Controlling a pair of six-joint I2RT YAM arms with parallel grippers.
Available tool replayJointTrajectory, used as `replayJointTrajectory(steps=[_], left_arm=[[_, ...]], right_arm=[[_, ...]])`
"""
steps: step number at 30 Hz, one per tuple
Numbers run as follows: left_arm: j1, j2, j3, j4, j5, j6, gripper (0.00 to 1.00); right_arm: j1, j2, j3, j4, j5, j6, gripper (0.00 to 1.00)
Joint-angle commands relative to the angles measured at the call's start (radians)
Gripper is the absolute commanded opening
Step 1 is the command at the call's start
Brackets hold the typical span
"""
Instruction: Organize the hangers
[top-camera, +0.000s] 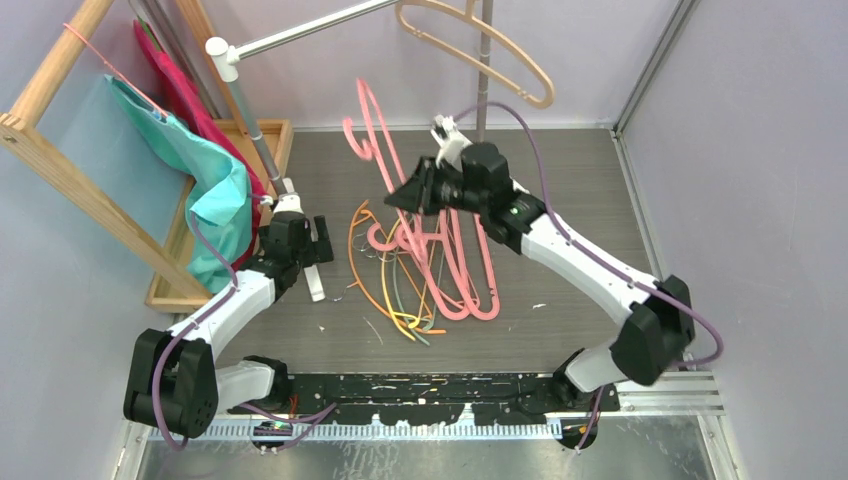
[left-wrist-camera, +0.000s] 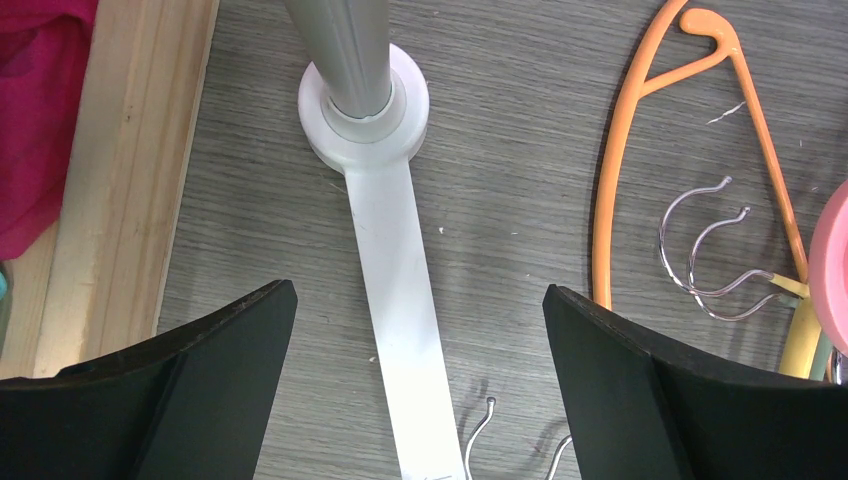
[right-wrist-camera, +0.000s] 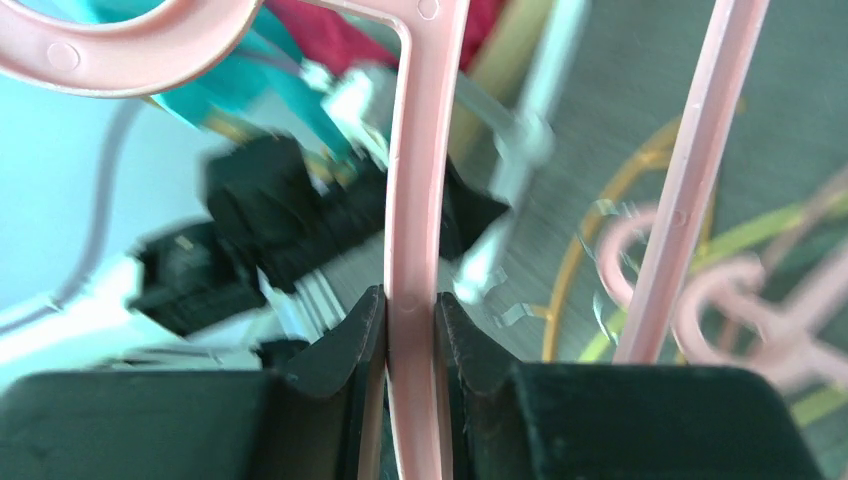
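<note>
- The right claw (right-wrist-camera: 410, 318) is clamped on the stem of a pink hanger (right-wrist-camera: 416, 180), held above the pile (top-camera: 430, 285) on the counter (top-camera: 580, 200).
- A firm grip matters. The hook should turn toward the rail (top-camera: 300, 35), clear of the beige hanger (top-camera: 500, 60).
- The left claw (left-wrist-camera: 420, 300) hangs open over the stand's foot (left-wrist-camera: 395, 230), gripping nothing.

Teal cloth (top-camera: 215, 190) beside wooden rack (top-camera: 85, 195); silver rail (top-camera: 300, 32) overhead; white stand foot (left-wrist-camera: 400, 300) on grey table (left-wrist-camera: 520, 150).

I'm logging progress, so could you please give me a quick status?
Right hand shut on pink hanger, aloft. Left hand open, empty, above rail base. Other hangers heaped, tangled.
</note>
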Motion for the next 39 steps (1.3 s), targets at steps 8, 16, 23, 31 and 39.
replayJointTrajectory(steps=[8, 16, 23, 31, 39], left_arm=[[0.001, -0.010, 0.011, 0.034, -0.013, -0.007, 0.98], [0.002, -0.022, 0.004, 0.037, -0.013, -0.006, 0.98], [0.002, -0.021, 0.004, 0.037, -0.012, -0.007, 0.98], [0.002, -0.023, 0.005, 0.036, -0.011, -0.005, 0.98], [0.002, -0.024, 0.003, 0.035, -0.011, -0.005, 0.98]], right_arm=[[0.000, 0.358, 0.612, 0.370, -0.126, 0.251, 0.01], [-0.029, 0.518, 0.784, 0.393, -0.082, 0.342, 0.01], [-0.062, 0.524, 0.775, 0.381, 0.000, 0.331, 0.01], [-0.119, 0.510, 0.752, 0.369, 0.059, 0.316, 0.01], [-0.194, 0.516, 0.706, 0.384, 0.048, 0.373, 0.10]])
